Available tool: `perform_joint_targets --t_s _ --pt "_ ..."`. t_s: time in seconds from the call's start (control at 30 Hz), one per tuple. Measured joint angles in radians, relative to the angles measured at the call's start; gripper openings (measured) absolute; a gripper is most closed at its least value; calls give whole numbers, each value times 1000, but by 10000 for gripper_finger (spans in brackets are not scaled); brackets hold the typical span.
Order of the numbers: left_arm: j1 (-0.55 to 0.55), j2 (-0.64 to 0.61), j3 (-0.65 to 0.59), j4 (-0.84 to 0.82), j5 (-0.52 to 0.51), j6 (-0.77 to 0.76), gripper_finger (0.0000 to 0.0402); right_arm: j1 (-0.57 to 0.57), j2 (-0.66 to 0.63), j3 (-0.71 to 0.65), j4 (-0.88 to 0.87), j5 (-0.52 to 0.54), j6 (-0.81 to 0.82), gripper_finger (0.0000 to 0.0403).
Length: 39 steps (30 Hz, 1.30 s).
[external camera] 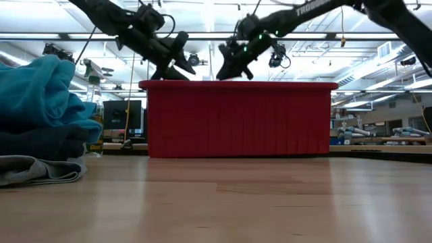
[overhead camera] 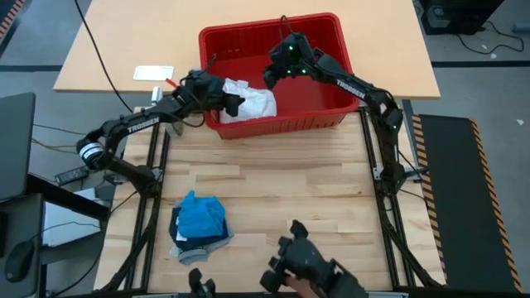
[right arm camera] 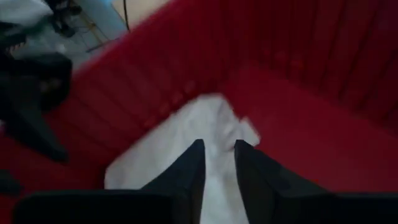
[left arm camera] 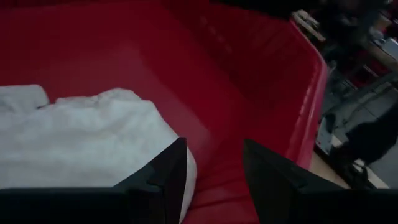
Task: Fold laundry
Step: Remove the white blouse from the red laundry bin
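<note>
A: Where does the laundry sit?

B: The white cloth [overhead camera: 252, 103] lies crumpled inside the red basket [overhead camera: 327, 116], in its left part, against the front wall. The other pieces are stacked on the counter [overhead camera: 290, 182], near its front left corner: the bright blue garment [overhead camera: 201, 215] on top, the navy garment [overhead camera: 189, 234] under it, and the grey T-shirt [overhead camera: 192, 248] at the bottom, its edge showing along the wood.

A: And the left end effector [overhead camera: 235, 103]?

B: It hangs over the basket's left rim, just beside the white cloth. Its fingers [left arm camera: 163, 180] stand apart with red plastic showing between them; one finger is at the cloth's edge, and nothing is grasped.

A: The right end effector [overhead camera: 273, 79]?

B: It is above the basket's middle, pointing down at the white cloth. Its fingers [right arm camera: 189, 180] have a narrow gap between them with white showing through, clear of the cloth; they are not clenching, but whether they are fully released cannot be told.
</note>
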Motion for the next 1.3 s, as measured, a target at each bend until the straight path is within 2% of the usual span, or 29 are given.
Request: perform_joint_targets --t_s 0.13,0.27,0.53,0.63,0.73,0.83,0.93,1.0,1.1,1.17,1.2,1.3 --pt "33 26 0 27 46 39 158 -38 100 -2 -20 -104 30 138" --pt "69 28 0 63 55 27 158 -64 193 5 -36 -223 97 203" --pt "117 28 0 85 74 28 158 -80 372 174 -125 -353 127 335" --pt "117 28 0 87 74 32 158 -78 444 281 -222 -418 111 362" --pt "116 28 0 89 74 33 158 -67 516 350 -292 -403 68 366" --pt "116 29 -1 95 74 32 158 -61 540 341 -256 -399 73 351" --pt "116 28 -1 98 75 32 158 -62 558 343 -251 -403 76 304" --pt "116 25 -1 98 78 31 158 -63 559 343 -253 -393 78 250" --pt "116 24 -1 104 80 28 158 -68 555 349 -248 -401 78 140" --pt "116 24 -1 104 87 27 158 -76 539 348 -222 -440 84 57" --pt "116 23 -1 104 93 25 158 -82 528 348 -203 -474 87 35" --pt "116 16 -1 104 138 5 157 -101 496 348 -143 -571 177 32"
